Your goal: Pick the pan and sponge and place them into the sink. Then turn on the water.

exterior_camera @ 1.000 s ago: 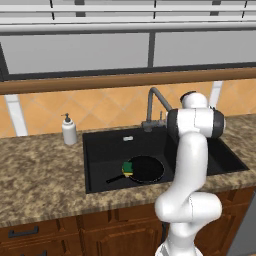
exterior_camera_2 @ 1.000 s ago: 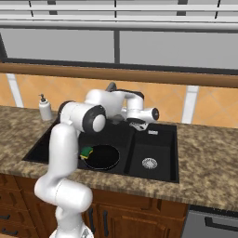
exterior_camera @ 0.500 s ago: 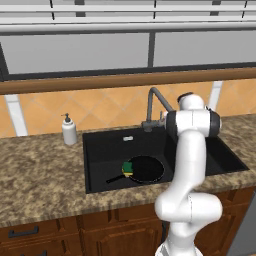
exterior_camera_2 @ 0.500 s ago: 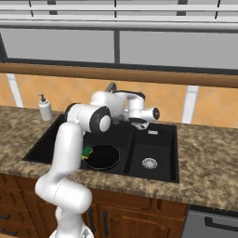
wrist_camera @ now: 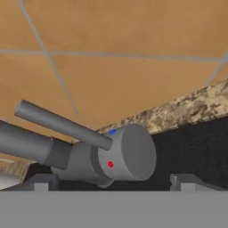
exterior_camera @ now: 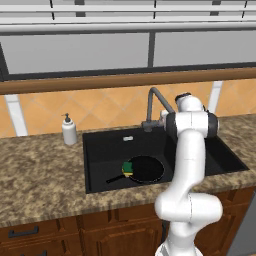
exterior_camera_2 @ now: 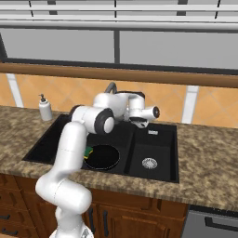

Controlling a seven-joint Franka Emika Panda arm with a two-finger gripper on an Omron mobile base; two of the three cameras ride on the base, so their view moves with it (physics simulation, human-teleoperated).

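Fingers wide open, holding nothing, tips either side of the faucet base, close up. Lever is a thin rigid rod sticking out from that base, just above the tips; looks stiff and smooth, likely slippery, so best pushed from the side near its free end rather than pinched. Pan lies flat in the sink's left basin, sponge touching its rim by the handle. No water running yet. Soap bottle on the counter, well apart.
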